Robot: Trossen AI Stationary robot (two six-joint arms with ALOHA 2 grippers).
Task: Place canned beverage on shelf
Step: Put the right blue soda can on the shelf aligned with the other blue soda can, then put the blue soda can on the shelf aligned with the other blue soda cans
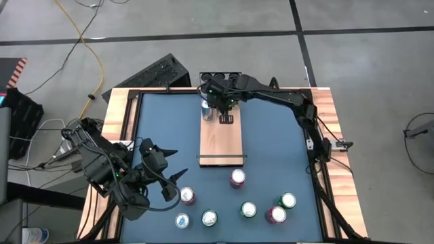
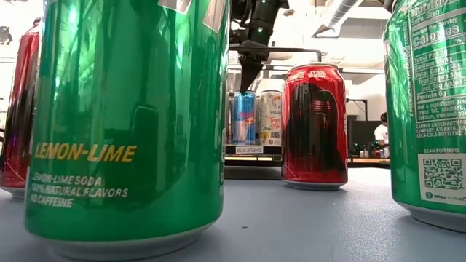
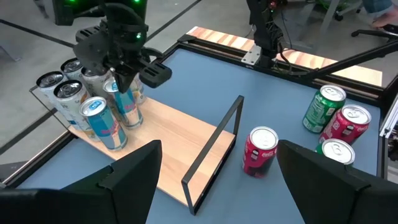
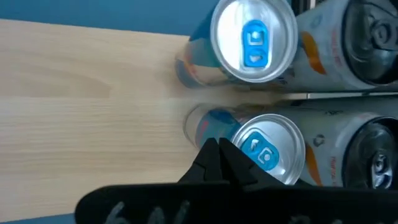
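A: Light falls evenly from overhead; the matte blue surface point(image 1: 271, 135) shows no glare, and shadows under the arms are soft.

B: At table height the big green lemon-lime soda can point(image 2: 127, 124) carries bright vertical reflections, and the room behind is washed out by ceiling lights.

A: In the right wrist view, the silver can lid with the blue tab point(image 4: 253, 40) gleams, and the edges look soft.

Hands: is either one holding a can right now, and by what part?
No. The right hand is shut and empty above the blue cans on the shelf. The left hand is open and empty near the loose cans.
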